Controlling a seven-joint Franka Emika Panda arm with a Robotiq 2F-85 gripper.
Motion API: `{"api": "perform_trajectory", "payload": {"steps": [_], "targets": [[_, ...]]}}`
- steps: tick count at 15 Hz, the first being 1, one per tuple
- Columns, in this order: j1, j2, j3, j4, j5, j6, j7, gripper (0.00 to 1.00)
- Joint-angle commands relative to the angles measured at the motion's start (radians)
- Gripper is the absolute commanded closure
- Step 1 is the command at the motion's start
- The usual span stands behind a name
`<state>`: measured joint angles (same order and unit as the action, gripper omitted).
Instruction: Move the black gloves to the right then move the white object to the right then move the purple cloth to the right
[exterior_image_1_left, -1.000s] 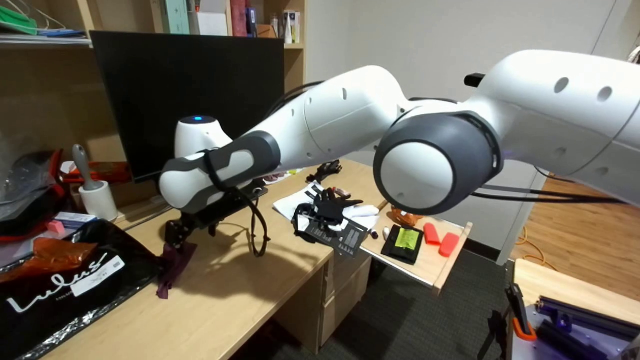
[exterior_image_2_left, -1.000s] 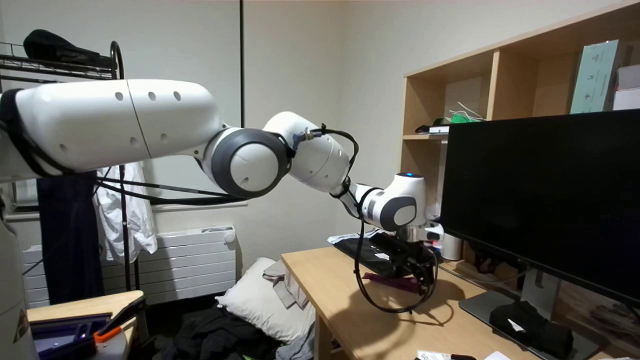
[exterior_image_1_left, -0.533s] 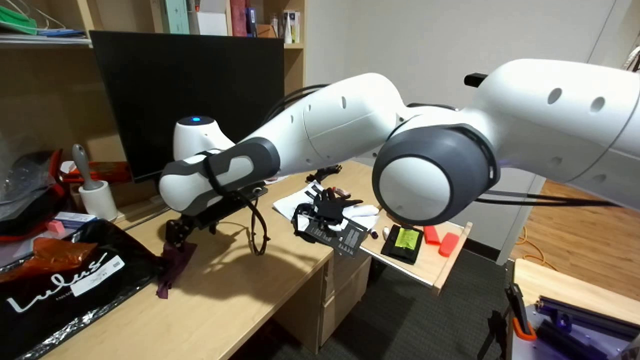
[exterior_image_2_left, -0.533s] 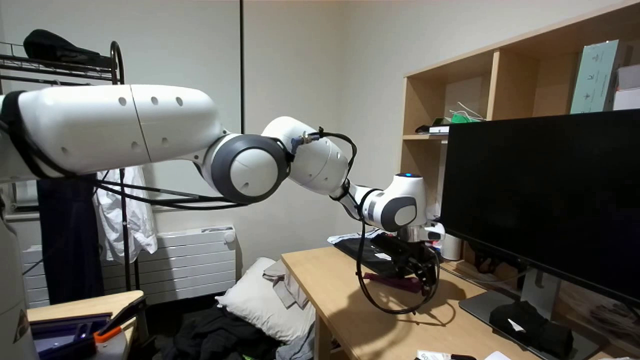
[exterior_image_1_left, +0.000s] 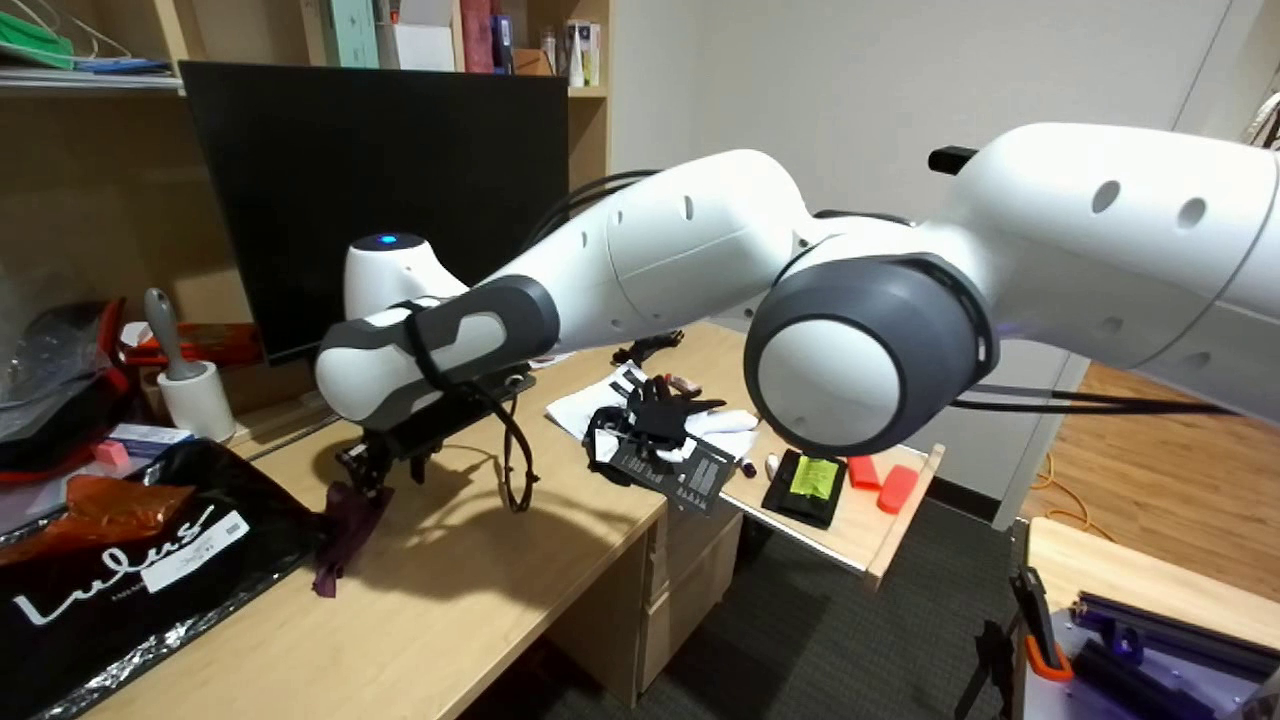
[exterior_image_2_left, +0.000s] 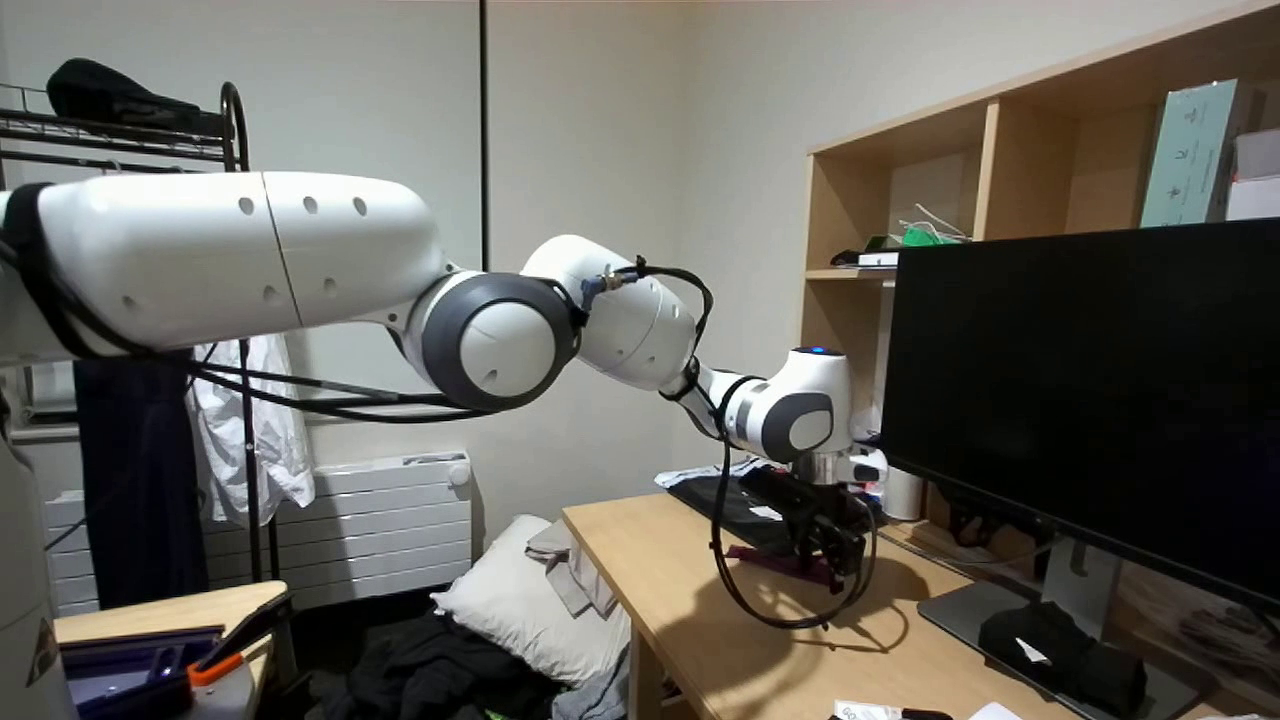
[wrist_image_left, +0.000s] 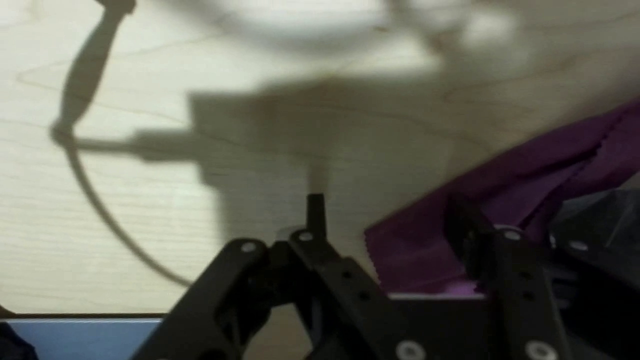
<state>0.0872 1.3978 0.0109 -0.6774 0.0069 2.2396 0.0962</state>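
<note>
The dark purple cloth (exterior_image_1_left: 345, 538) lies limp on the desk beside the black bag. It also shows in an exterior view (exterior_image_2_left: 775, 563) and in the wrist view (wrist_image_left: 417, 240). My gripper (exterior_image_1_left: 394, 478) is low at the cloth's far end. In the wrist view the gripper (wrist_image_left: 384, 200) has its fingers apart, one over the cloth, the other beside it over bare wood. Contact with the cloth is unclear. The black gloves (exterior_image_1_left: 660, 422) lie on papers at the desk's right end. A white item (exterior_image_1_left: 684, 384), apparently the white object, lies just to the right of them.
The black bag with white lettering (exterior_image_1_left: 190, 560) touches the cloth's left side. A monitor (exterior_image_1_left: 400, 200) stands behind the arm, and a lint roller (exterior_image_1_left: 195, 395) stands at the back left. An open drawer (exterior_image_1_left: 900, 520) holds red pieces and a black pouch. A cable loop hangs from the wrist.
The finger near the cloth has swung inward, toward the opposite finger. The arm's elbow has sunk a little. The cloth and gloves lie where they were.
</note>
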Motion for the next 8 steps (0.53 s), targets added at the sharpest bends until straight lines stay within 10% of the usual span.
{"api": "perform_trajectory", "payload": {"steps": [1, 2, 3, 8], "targets": [[-0.001, 0.036, 0.01, 0.071, 0.004, -0.037, -0.012, 0.67], [-0.002, 0.037, 0.012, 0.073, 0.006, -0.034, -0.011, 0.59], [-0.002, 0.041, 0.013, 0.076, 0.007, -0.021, -0.011, 0.3], [-0.01, 0.061, 0.047, 0.093, 0.024, 0.048, -0.018, 0.16]]}}
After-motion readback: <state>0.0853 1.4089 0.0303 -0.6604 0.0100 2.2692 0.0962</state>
